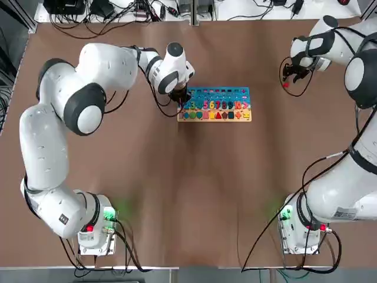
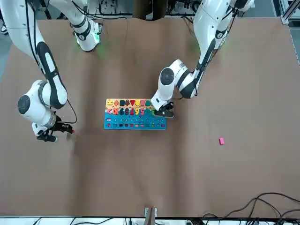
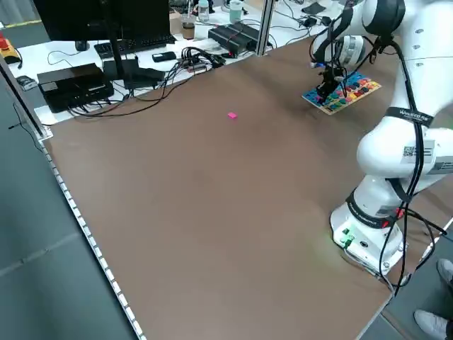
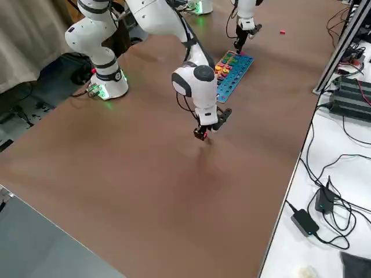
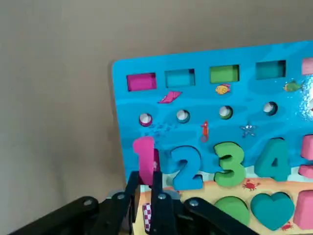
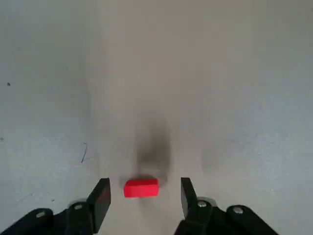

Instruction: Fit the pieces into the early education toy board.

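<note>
The early education toy board [image 1: 219,93] lies flat at the far middle of the table, blue along its far part, coloured numbers and shapes nearer me. My left gripper [image 5: 144,183] is at the board's left end, shut on a pink number-one piece [image 5: 144,155] that stands at the start of the number row. My right gripper [image 6: 142,196] is low over the bare table far to the right, open, with a small red piece [image 6: 141,188] lying between its fingertips and a gap on each side. Another pink piece [image 2: 221,140] lies alone on the table, far left of the board.
Cables, power bricks and a monitor [image 3: 106,28] crowd the white bench past the table's far edge. The arms' bases [image 1: 94,227] stand at the near edge. Brown tabletop stretches between the board and the bases.
</note>
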